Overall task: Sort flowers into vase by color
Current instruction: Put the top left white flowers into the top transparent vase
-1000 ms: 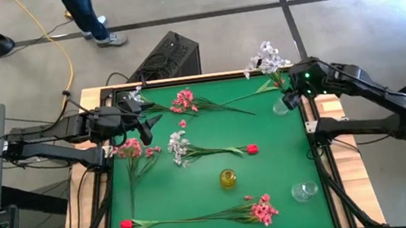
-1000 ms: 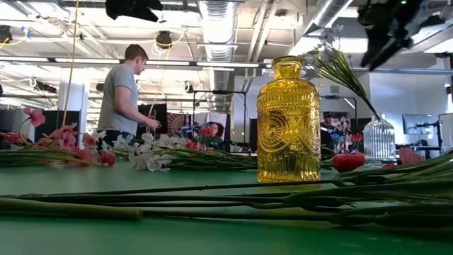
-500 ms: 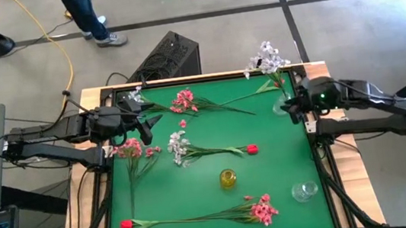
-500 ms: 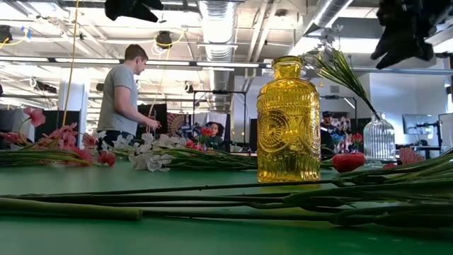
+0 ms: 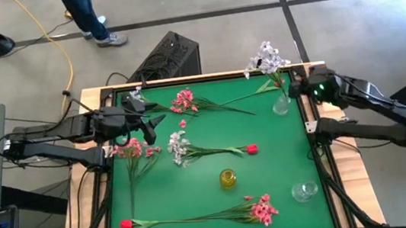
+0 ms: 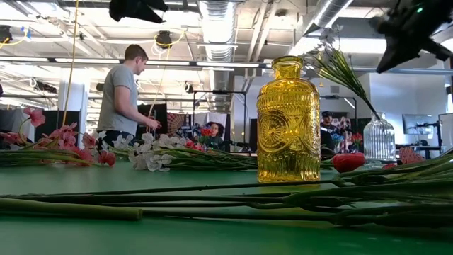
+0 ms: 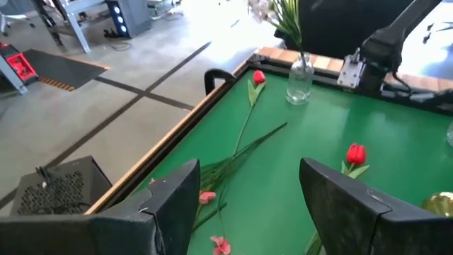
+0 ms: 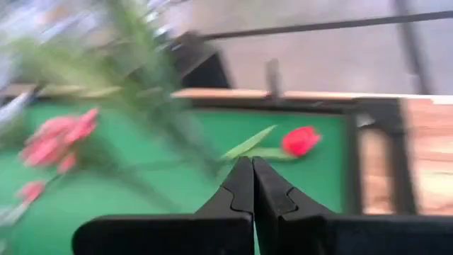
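Observation:
A white spray (image 5: 266,59) stands in a clear ribbed vase (image 5: 282,105) at the far right, also seen in the low view (image 6: 379,138). A yellow vase (image 5: 228,178) and another clear vase (image 5: 304,191) stand empty. Pink sprays (image 5: 185,101) (image 5: 129,149) (image 5: 262,211), white sprays (image 5: 178,147) (image 5: 133,96) and red buds (image 5: 252,148) (image 5: 127,225) lie flat on the green mat. My right gripper (image 5: 298,88) is shut and empty, above the mat just right of the ribbed vase. My left gripper (image 5: 150,124) hovers open and empty at the far left, between the pink sprays.
The green mat (image 5: 269,152) has a raised wooden frame (image 5: 199,77). A black box (image 5: 169,55) sits on the floor behind the table. A person (image 6: 124,88) stands in the room beyond.
My right gripper has swung beside the ribbed vase, first toward the near edge, then back toward the far right corner and a little away from the vase. The white spray stays in the vase.

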Robot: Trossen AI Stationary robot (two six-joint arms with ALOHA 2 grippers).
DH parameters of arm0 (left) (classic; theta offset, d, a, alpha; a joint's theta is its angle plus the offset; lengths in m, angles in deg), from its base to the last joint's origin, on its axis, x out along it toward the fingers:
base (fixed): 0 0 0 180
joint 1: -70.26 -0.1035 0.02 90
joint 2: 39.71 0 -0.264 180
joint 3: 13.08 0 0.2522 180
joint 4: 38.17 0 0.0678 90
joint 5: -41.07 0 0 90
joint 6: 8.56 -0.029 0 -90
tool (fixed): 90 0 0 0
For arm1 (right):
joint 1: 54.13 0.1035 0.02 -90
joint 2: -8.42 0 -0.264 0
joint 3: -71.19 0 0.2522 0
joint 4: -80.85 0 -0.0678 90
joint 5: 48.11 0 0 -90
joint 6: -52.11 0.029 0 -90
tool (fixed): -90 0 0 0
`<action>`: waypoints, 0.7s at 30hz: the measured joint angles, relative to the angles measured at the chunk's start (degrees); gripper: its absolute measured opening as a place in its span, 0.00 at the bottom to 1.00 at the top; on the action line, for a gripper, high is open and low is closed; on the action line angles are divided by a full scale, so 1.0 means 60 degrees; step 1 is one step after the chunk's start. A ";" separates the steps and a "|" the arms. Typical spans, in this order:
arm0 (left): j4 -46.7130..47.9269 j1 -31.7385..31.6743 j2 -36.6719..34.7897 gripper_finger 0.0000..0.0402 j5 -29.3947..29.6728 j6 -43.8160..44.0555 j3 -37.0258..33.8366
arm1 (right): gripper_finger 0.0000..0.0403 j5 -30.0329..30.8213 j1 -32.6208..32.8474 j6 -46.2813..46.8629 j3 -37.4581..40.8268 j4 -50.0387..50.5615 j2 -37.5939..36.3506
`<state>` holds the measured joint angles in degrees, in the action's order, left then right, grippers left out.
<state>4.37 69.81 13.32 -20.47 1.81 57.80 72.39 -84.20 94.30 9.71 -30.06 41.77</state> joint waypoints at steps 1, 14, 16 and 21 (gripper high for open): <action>0.0010 0.0000 0.0096 0.58 -0.0038 0.0000 0.0000 | 0.04 0.0081 -0.0340 -0.0008 0.0000 -0.0198 0.0171; 0.0270 0.0000 0.0506 0.58 -0.0658 0.0410 0.0000 | 0.05 -0.1434 -0.4509 -0.3467 0.0004 -0.0810 0.2137; 0.0273 0.0000 0.0487 0.58 -0.0654 0.0473 0.0000 | 0.05 -0.1247 -0.4877 -0.3596 0.0004 -0.0825 0.2125; 0.0227 0.0000 0.0473 0.58 -0.0654 0.0481 0.0000 | 0.05 -0.0594 -0.5588 -0.3746 0.0012 -0.1393 0.2457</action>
<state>5.73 69.81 16.16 -24.39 4.69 57.80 68.83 -117.73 71.83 9.78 -38.41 56.51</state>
